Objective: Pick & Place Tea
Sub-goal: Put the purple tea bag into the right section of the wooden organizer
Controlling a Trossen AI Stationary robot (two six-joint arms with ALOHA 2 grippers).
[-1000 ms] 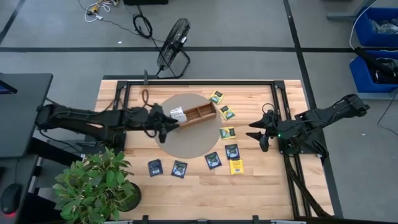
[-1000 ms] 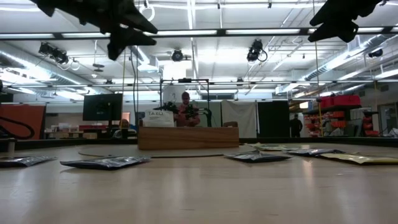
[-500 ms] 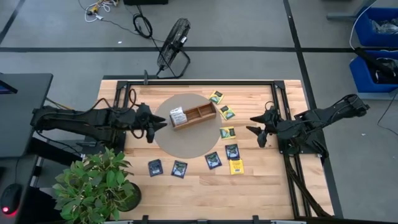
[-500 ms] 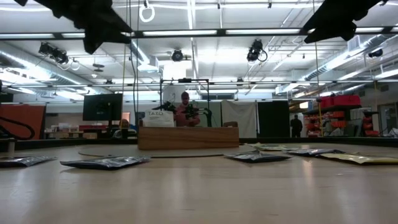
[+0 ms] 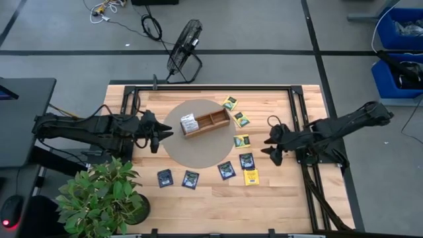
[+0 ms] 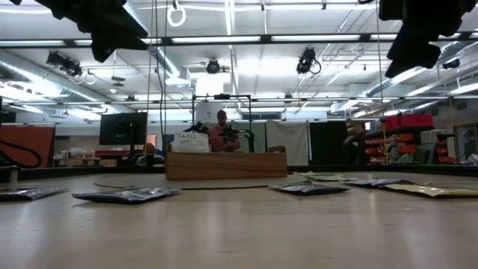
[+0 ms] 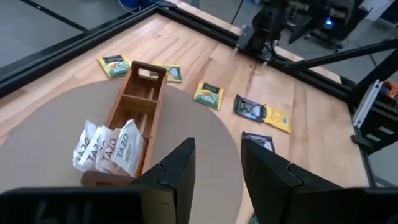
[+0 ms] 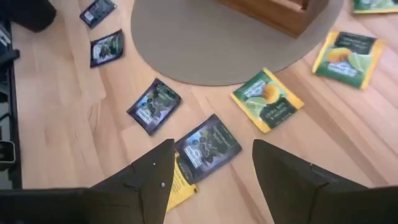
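Note:
Several white tea packets (image 5: 189, 122) stand in the left compartment of the wooden tray (image 5: 213, 119), which sits on a round tan mat (image 5: 198, 151). Green-yellow packets (image 5: 242, 141) and dark packets (image 5: 227, 170) lie flat on the table to the right of the mat and on its near side. My left gripper (image 5: 160, 135) hovers open over the mat's left edge, left of the tray (image 7: 134, 99). My right gripper (image 5: 269, 148) hovers open to the right of the packets, above a dark packet (image 8: 208, 148) and a green one (image 8: 267, 99).
A potted plant (image 5: 102, 195) stands at the near left corner. Black frame rails (image 5: 296, 112) run along the table's sides. A floor fan (image 5: 184, 49) and blue bins (image 5: 400, 59) are off the table. A person (image 6: 222, 131) sits far behind it.
My left gripper has drawn back from the tray toward the table's left edge. My right gripper has shifted a little toward the near edge and the loose packets, and has come lower. No packet has moved.

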